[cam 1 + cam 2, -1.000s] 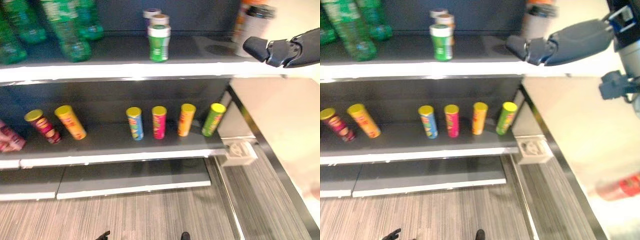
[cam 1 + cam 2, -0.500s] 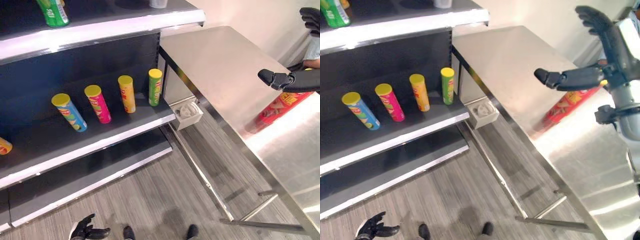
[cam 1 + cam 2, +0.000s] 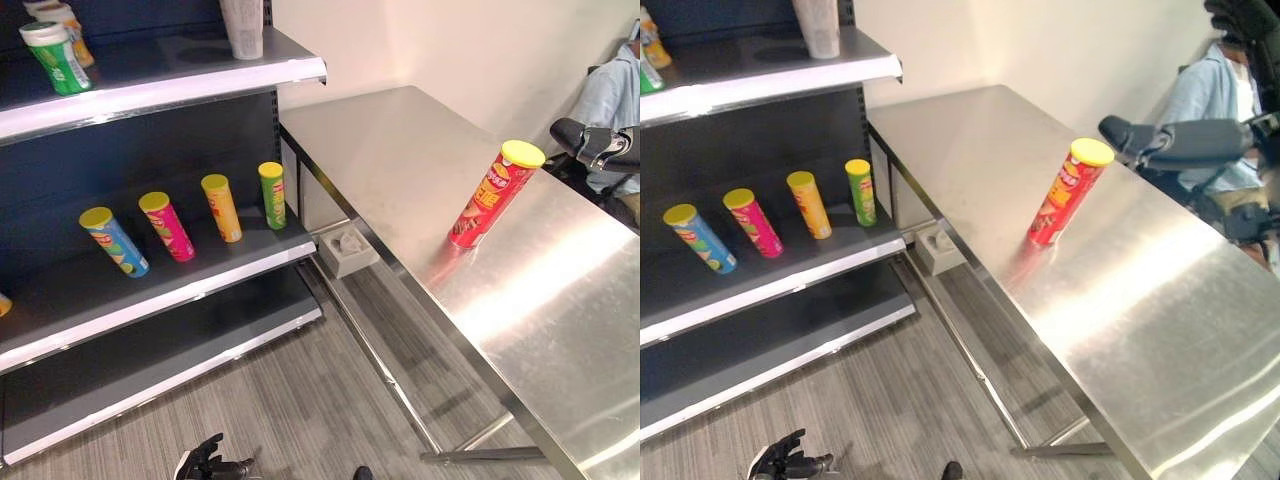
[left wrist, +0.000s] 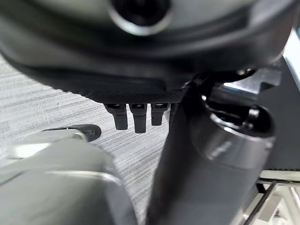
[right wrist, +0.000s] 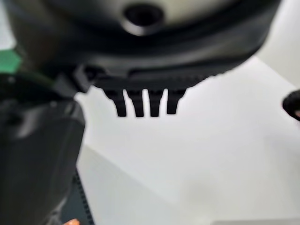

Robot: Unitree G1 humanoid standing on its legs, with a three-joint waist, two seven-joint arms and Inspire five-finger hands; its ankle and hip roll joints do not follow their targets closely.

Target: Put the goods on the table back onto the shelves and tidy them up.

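A: Where's the item to shelve?

B: Red chip can [image 3: 493,196] w/ yellow lid, upright on the steel table [image 3: 560,300], toward its near side. Nothing touching it.

A: Right hand?

B: Right hand [image 3: 1160,141] hangs over the table's far edge, just beside the can's lid but apart from it. Fingers straight in its wrist view [image 5: 140,104], holding nothing.

A: Left?

B: Left hand [image 3: 788,463] low by the floor [image 3: 300,400], fingers loosely spread, empty. Wrist cam agrees, fingers [image 4: 139,117] straight.

A: Shelves?

B: Middle shelf [image 3: 170,290] has four cans in a row: blue can [image 3: 113,240], pink can [image 3: 167,226], orange can [image 3: 221,207], green can [image 3: 272,195], all yellow-lidded, all leaning a bit. Top shelf [image 3: 180,85]: green tub [image 3: 54,58] at left, grey cup [image 3: 242,28] near the right end.

A: Anything else?

B: Small grey box [image 3: 346,248] fixed under the table corner next to the shelf. Person in a light blue top [image 3: 1215,100] seated behind the table
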